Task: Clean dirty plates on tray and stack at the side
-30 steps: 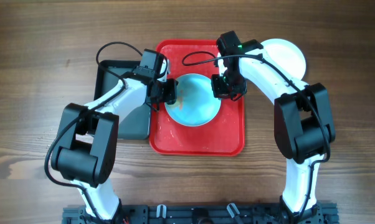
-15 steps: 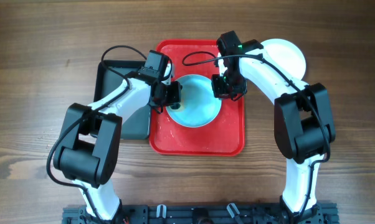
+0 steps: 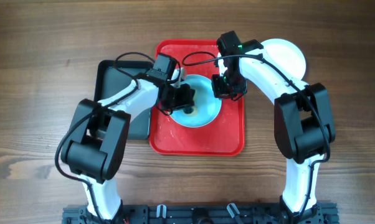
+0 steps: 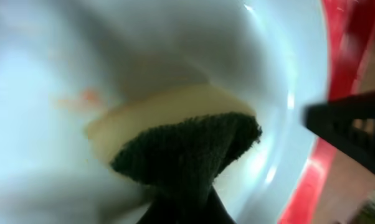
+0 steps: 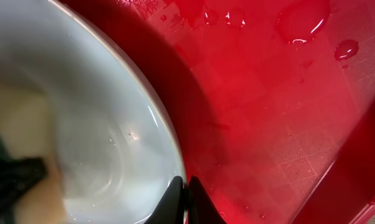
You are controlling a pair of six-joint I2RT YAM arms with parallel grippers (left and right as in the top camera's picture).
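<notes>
L gripper (image 3: 185, 99) is hanging over the light-blue plate (image 3: 203, 113), jaws pinched narrow on a sponge (image 4: 175, 140). The sponge's dark green scrub side is facing the wrist cam, its pale yellow foam is pressing against the plate's inner surface. A small orange-red smear (image 4: 88, 96) is showing on the plate just left of the sponge in the L wrist view.

R gripper (image 3: 228, 89) is sitting at the plate's right rim, fingertips closed tight on the edge, one inside and one outside as far as the R wrist view shows.

The light-blue plate is lying in the far-middle part of the red tray (image 3: 197, 142), which is sitting mid-table (image 3: 38, 74). Water drops (image 5: 299, 26) are glistening on the tray floor to the right of the plate.

A white plate (image 3: 291, 56) is resting on the table at far right, just beside the tray's far-right corner, partly under the R arm. A black tray (image 3: 111, 78) is lying just left of the red tray, L arm crossing over it. Can't tell whether more plates are stacked under the white one.
</notes>
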